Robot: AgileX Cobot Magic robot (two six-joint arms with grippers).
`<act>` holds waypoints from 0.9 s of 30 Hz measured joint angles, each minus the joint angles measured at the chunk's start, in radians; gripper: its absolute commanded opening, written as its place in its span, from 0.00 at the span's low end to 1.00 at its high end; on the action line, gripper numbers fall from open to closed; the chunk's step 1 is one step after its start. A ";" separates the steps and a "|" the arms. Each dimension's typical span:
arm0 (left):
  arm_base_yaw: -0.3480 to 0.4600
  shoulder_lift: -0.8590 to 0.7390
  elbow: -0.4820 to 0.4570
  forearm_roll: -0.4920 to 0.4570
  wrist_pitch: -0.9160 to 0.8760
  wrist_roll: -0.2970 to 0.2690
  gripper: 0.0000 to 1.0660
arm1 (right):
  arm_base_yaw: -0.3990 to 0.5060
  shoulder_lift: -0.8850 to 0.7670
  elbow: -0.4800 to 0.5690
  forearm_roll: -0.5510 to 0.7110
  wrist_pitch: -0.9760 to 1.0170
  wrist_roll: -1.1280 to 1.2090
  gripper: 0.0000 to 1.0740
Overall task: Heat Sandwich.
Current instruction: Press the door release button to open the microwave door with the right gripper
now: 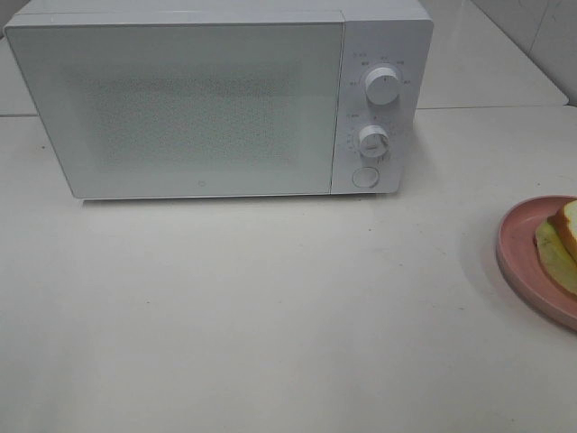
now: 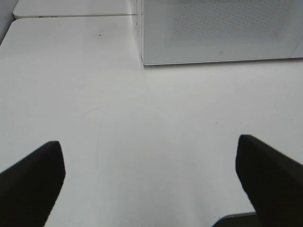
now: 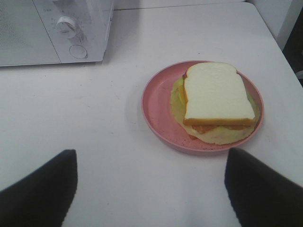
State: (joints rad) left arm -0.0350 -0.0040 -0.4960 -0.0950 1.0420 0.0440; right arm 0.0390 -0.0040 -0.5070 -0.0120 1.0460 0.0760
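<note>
Nothing is yet done: the microwave (image 1: 198, 99) is seen shut, the sandwich (image 3: 215, 97) is found on its pink plate (image 3: 158, 106) on the worktop (image 1: 270, 307) right of the microwave, and the left claw (image 2: 149, 149) and right claw (image 3: 151, 158) are spread wide, empty.

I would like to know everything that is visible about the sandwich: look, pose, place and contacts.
The sandwich has a white, soft-looking bread slice with a tan-orange crust on top of a pale yellow-green layer that spreads wider than the bread. It lies flat on the round pink plate, to the right of the microwave. Nothing else touches it.
</note>
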 measured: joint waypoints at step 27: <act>0.000 0.000 0.000 0.000 0.000 0.000 0.86 | 0.000 0.130 -0.051 0.000 -0.018 0.000 0.71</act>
State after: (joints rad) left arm -0.0350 -0.0040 -0.4960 -0.0950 1.0420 0.0440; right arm 0.0390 0.1260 -0.5580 -0.0120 1.0280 0.0760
